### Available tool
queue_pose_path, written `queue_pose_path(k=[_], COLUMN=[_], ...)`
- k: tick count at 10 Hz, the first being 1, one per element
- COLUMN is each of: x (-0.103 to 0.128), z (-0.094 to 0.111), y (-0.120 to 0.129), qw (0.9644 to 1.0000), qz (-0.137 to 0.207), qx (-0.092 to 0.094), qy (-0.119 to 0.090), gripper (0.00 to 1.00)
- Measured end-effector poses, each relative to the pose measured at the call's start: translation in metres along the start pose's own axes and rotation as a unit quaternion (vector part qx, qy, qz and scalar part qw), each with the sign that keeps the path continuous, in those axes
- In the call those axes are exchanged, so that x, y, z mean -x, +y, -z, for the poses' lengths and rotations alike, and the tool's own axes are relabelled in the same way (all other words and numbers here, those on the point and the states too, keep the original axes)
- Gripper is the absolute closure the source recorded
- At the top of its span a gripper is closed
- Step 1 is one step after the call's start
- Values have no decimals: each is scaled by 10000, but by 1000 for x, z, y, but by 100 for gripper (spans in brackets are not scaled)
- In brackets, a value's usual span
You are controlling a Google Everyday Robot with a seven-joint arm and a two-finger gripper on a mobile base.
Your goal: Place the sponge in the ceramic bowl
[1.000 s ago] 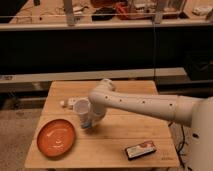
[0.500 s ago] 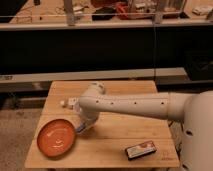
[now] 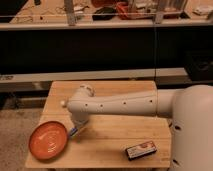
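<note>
The end effector (image 3: 75,131), seemingly beside the ceramic bowl (image 3: 42,143), has bare table (image 3: 107,144) rightward up to the box (image 3: 141,150).

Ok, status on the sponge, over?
Tool shut on sponge, at the bowl right rim. Sponge not yet in bowl. Box far right, not in the way.

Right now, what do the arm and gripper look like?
The arm: thick white rounded tube, small dark dots along its side, rounded knob-like joint at the end, joining a big white body at right. No cables show. The gripper is tucked under the arm's end, beside the ceramic bowl's right rim, mostly hidden; jaws shut.
</note>
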Motion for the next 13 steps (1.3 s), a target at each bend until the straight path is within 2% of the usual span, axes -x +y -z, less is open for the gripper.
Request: queue_pose_path(k=[1, 4, 7, 13], x=[2, 29, 42, 70], z=[0, -4, -5, -9], y=[-1, -10, -9, -25], qw=[10000, 9999, 9997, 9991], qz=[28, 156, 234, 431], qx=[-7, -53, -72, -30], qy=[-1, -6, -11, -24], gripper=[100, 100, 100, 100])
